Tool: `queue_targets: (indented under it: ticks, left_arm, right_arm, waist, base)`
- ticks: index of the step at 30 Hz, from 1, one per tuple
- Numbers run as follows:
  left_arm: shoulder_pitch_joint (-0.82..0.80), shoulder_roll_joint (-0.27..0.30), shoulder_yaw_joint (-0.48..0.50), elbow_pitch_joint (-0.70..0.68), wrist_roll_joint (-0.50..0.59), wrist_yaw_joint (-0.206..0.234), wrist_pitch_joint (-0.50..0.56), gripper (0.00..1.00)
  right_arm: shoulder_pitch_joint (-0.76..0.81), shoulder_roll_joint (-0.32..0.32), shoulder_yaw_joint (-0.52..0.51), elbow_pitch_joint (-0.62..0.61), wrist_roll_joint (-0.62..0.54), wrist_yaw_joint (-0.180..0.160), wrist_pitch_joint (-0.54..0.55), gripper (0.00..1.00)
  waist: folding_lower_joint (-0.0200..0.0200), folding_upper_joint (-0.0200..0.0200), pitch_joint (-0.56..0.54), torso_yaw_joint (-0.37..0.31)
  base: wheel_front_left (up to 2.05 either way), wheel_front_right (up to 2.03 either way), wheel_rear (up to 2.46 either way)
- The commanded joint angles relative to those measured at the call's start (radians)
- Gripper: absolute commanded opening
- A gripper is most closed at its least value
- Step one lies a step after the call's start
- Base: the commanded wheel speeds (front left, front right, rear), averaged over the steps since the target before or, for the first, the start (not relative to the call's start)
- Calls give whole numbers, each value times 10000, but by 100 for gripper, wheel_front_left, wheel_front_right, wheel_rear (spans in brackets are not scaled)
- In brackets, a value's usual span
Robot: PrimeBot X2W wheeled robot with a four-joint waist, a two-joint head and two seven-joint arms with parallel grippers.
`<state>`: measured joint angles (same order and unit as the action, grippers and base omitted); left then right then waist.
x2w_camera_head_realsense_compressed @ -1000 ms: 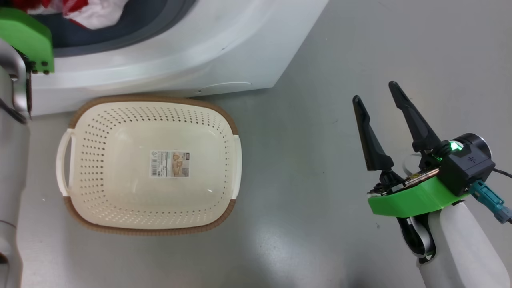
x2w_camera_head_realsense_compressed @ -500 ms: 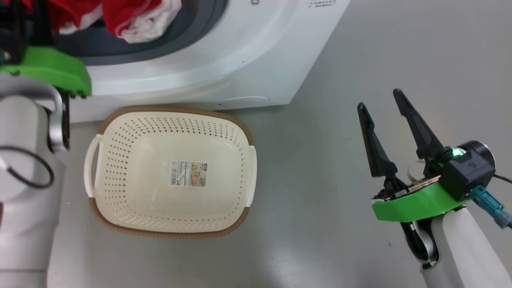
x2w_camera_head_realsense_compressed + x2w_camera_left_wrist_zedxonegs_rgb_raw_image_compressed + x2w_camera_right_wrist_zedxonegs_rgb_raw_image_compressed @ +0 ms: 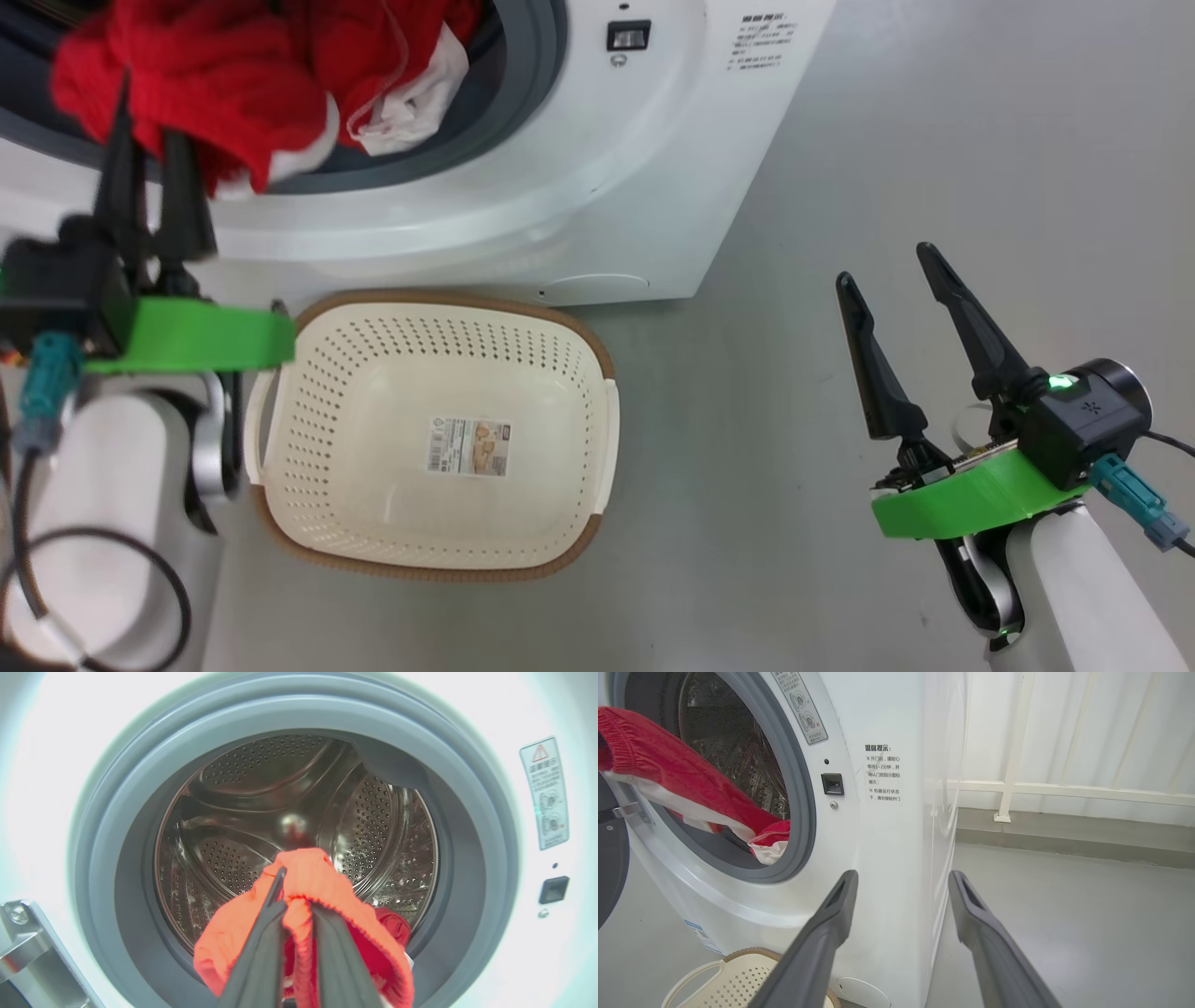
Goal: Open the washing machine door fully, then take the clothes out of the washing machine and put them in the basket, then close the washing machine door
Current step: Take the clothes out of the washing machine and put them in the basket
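Observation:
The washing machine (image 3: 597, 187) stands open, its steel drum (image 3: 261, 793) bare behind the grey rubber ring (image 3: 467, 826). Red clothes (image 3: 215, 84) bunch at the opening's lower lip, with a white panel (image 3: 411, 103) hanging beside them. My left gripper (image 3: 147, 112) is shut on a fold of the red fabric (image 3: 308, 868) just in front of the opening. From the right wrist the garment (image 3: 668, 765) stretches out of the drum to the left. The cream basket (image 3: 429, 429) sits empty on the floor below the opening. My right gripper (image 3: 885, 263) hangs open, off to the machine's right.
The door's dark rim (image 3: 609, 872) shows at the far left, swung away from the opening, with its metal hinge bracket (image 3: 28, 942) nearby. Grey floor (image 3: 794, 140) spreads right of the machine. A white railing (image 3: 1017, 784) runs along the wall behind.
The head camera has tilted up, bringing more of the opening into view. My left gripper has drawn back out of the opening with red fabric. The right arm has held still.

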<state>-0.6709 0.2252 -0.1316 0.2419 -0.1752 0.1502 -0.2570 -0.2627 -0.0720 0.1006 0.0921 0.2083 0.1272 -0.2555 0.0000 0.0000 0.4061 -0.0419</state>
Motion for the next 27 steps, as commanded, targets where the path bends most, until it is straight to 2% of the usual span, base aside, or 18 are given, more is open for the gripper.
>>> queue_targets:
  ticks: [1, 13, 18, 27]
  left_arm:
    - [141, 265, 335, -364, 132, 55, -46, 0]
    - [2094, -15, 149, -2574, 498, 63, -47, 0]
    - [2846, -137, 106, -3058, 467, 100, -47, 0]
    - [3431, -604, -177, -2062, 5, -55, -47, 0]
  right_arm:
    - [173, -1, 138, -226, -91, 35, -63, 100]
    - [518, 13, 61, -131, -77, 35, -63, 100]
    - [682, -4, 25, -104, -74, 35, -63, 100]
    - [727, 4, 29, -240, -82, 35, -63, 100]
  waist:
    - [0, 0, -188, 68]
    - [0, 0, -956, 185]
    - [0, 0, -1213, 161]
    - [0, 0, -951, 137]
  base:
    - [0, 0, 0]
    - [0, 0, 0]
    - [0, 0, 0]
    - [0, 0, 0]
